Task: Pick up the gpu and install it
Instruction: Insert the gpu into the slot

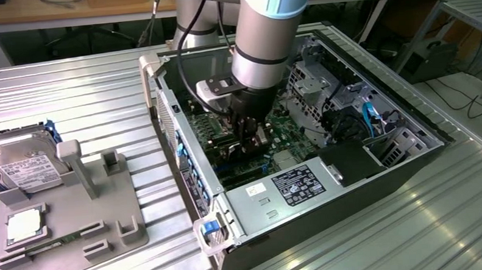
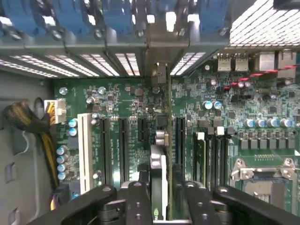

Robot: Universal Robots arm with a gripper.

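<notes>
The gpu (image 2: 160, 176) stands edge-on in a motherboard (image 2: 117, 93) slot, and its silvery bracket (image 2: 159, 47) reaches the case's rear slot row. My gripper (image 2: 166, 199) straddles the card. Its black fingers (image 2: 138, 201) sit on either side, with a narrow dark gap showing between one finger and the card, so the jaws look open. In the exterior view the gripper (image 1: 248, 141) reaches straight down into the open computer case (image 1: 171, 123), over the motherboard's lower half, and hides most of the card.
A power supply (image 1: 292, 184) sits at the case's near end, with drive bays and blue cables (image 1: 371, 117) on the exterior view's right. Memory sticks (image 2: 206, 159) and the CPU socket (image 2: 265, 183) flank the card. A hard drive (image 1: 27, 169) rests on a grey fixture (image 1: 74, 221) outside the case.
</notes>
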